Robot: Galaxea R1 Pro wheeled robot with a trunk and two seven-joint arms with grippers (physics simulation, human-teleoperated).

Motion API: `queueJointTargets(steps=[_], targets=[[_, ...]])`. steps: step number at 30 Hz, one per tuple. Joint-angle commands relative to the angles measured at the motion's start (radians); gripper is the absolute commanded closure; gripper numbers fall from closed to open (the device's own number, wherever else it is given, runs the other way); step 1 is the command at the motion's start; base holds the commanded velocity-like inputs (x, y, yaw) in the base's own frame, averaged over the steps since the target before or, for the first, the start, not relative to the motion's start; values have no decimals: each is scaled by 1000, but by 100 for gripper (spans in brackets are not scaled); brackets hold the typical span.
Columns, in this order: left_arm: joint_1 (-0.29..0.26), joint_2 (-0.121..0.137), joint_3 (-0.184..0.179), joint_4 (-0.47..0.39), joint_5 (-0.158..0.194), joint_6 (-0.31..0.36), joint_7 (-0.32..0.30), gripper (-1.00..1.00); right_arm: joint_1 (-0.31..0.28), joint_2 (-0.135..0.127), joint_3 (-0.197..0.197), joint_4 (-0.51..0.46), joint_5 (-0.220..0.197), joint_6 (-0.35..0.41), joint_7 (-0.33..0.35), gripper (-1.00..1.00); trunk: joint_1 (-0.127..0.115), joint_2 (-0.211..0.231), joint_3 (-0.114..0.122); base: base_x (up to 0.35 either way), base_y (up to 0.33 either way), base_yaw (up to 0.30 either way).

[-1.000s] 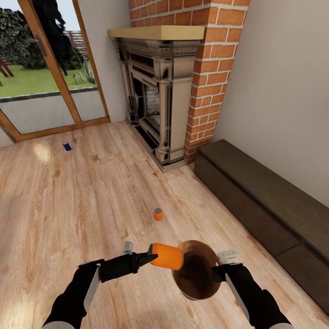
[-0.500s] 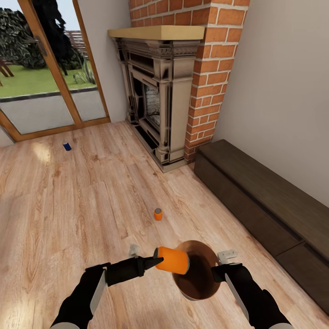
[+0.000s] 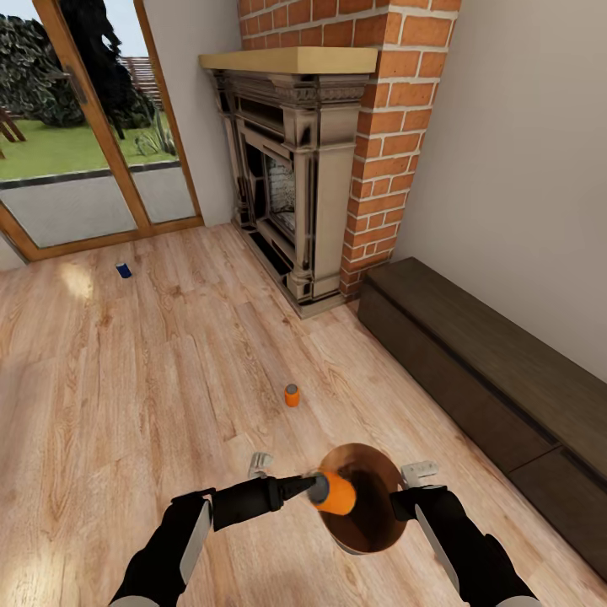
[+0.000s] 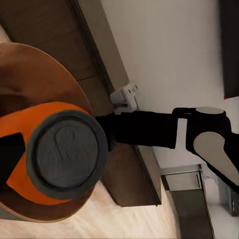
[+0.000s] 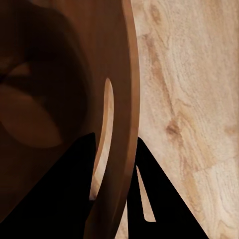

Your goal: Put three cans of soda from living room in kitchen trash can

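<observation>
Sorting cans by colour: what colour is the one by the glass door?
Dark blue can, best in the head view.

Your two arms are matte black with pale grey panels along the forearms, ending in slim black tapered fingers (image 3: 314, 485).

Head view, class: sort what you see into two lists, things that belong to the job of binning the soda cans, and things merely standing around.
Part of the job:
- orange can in the left gripper
- bin held by the right gripper
- second orange can on the floor
- blue can near the glass door

Just standing around:
- brick fireplace
- dark low bench
- glass door
</observation>
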Motion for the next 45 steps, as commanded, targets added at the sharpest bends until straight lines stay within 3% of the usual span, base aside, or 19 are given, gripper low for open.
queueJointTargets(steps=[1, 4, 8, 9, 10, 12, 13, 14, 15, 16, 18, 20, 23, 25, 26, 27, 28, 30, 45], targets=[[0, 1, 1, -1, 0, 0, -3, -100, 0, 0, 0, -1, -10, 0, 3, 100, 0, 0, 0, 0, 0, 0], [0, 5, 4, -3, 0, 1, -20, -100, 0, 0, 0, -1, -10, 0, 3, 100, 0, 0, 0, 0, 0, 0], [0, 58, 7, -4, 0, 2, -176, -100, 0, 0, 0, -3, -10, -1, 3, 100, 0, 0, 0, 0, 0, 0], [0, 58, 7, -4, 0, 2, -176, -100, 0, 0, 0, -3, -10, -1, 3, 100, 0, 0, 0, 0, 0, 0], [0, 77, 7, -4, 0, 2, -228, -100, 0, 0, 0, -3, -10, -1, 3, 100, 0, 0, 0, 0, 0, 0], [0, 103, 8, -3, -1, 3, -270, -100, 0, 0, 0, -4, -10, -1, 3, 100, 0, 0, 0, 0, 0, 0], [0, 149, 9, -1, -2, 2, -306, -100, 0, 0, 0, -4, -10, -2, 3, 100, 0, 0, 0, 0, 0, 0], [0, 165, 10, -1, -2, 2, -314, -100, 0, -1, 0, -4, -10, -2, 3, 100, 0, 0, 0, 0, 0, 0], [0, 212, 12, 19, -2, 1, -324, -100, 0, -1, 0, -5, -10, -2, 3, 100, 0, 0, 0, 0, 0, 0], [0, 238, 13, 37, -3, -1, -328, -100, 0, -1, 0, -6, -10, -2, 3, 100, 0, 0, 0, 0, 0, 0], [0, 323, 21, 105, -4, -12, -336, -100, 0, -1, 0, -7, -10, -1, 4, 100, 0, 0, 0, 0, 0, 0], [0, 370, 27, 148, -4, -42, -337, -100, 0, -1, 0, -7, -10, -2, 4, 100, 0, 0, 0, 0, 0, 0], [0, 408, 35, 192, -5, -102, -337, -100, 0, -1, 0, -8, -10, -2, 4, 100, 0, 0, 0, 0, 0, 0], [0, 438, 39, 248, -5, -171, -335, -100, 0, -1, 0, -8, -10, -2, 4, 100, 0, 0, 0, 0, 0, 0], [0, 459, 42, 317, -5, -241, -298, -100, 0, -1, 0, -8, -10, -2, 4, 100, 0, 0, 0, 0, 0, 0], [0, 467, 43, 355, -5, -280, -259, -100, 0, -1, 0, -8, -10, -2, 4, 100, 0, 0, 0, 0, 0, 0], [0, 467, 43, 355, -5, -280, -259, -100, 0, -1, 0, -8, -10, -2, 4, 100, 0, 0, 0, 0, 0, 0], [0, 481, 44, 442, -3, -389, -112, -100, 0, -1, -1, -12, -10, -2, 4, 100, 0, 0, 1, 0, 0, 0], [0, 481, 44, 447, -3, -393, -104, -100, 0, -1, -1, -13, -10, -2, 4, 100, 0, 0, 24, 0, 0, 0]])
